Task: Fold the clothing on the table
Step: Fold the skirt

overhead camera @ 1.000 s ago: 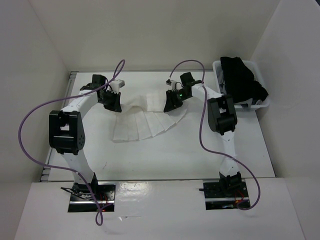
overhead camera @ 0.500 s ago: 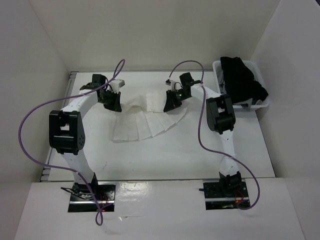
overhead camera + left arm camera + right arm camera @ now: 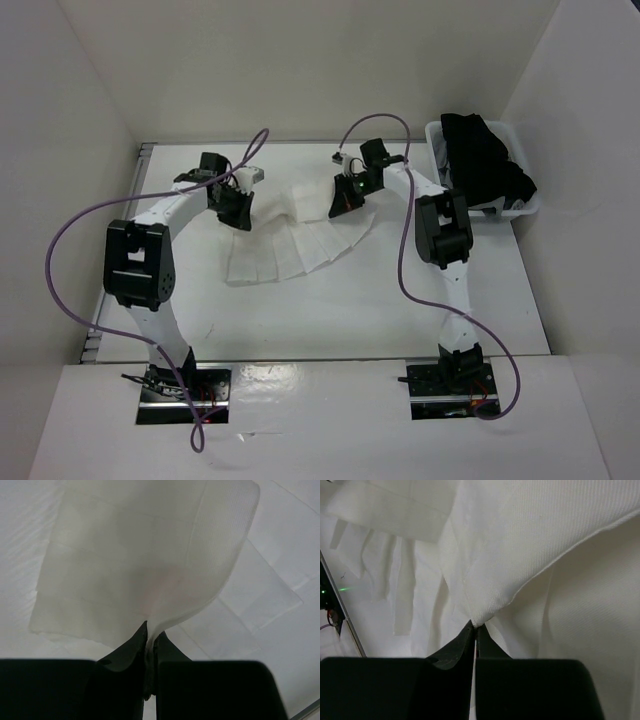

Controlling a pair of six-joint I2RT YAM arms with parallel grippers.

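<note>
Thin white pleated fabric skirt (image 3: 300, 245) fanned over the far middle of the flat white tabletop (image 3: 350, 310), left gripper (image 3: 151, 639) and right gripper (image 3: 474, 628) each pinching its far edge, apt holds for seemingly limp, light cloth.

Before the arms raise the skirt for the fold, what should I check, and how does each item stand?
1. The left gripper is shut on the skirt edge: ok.
2. The right gripper is shut on skirt fabric: ok.
3. The grips sit apart along the far edge: ok.
4. The near hem lies flat on the table: ok.
5. The basket of black garments is apart from the skirt: ok.
6. How many layers each grip pinches: cannot tell.
</note>
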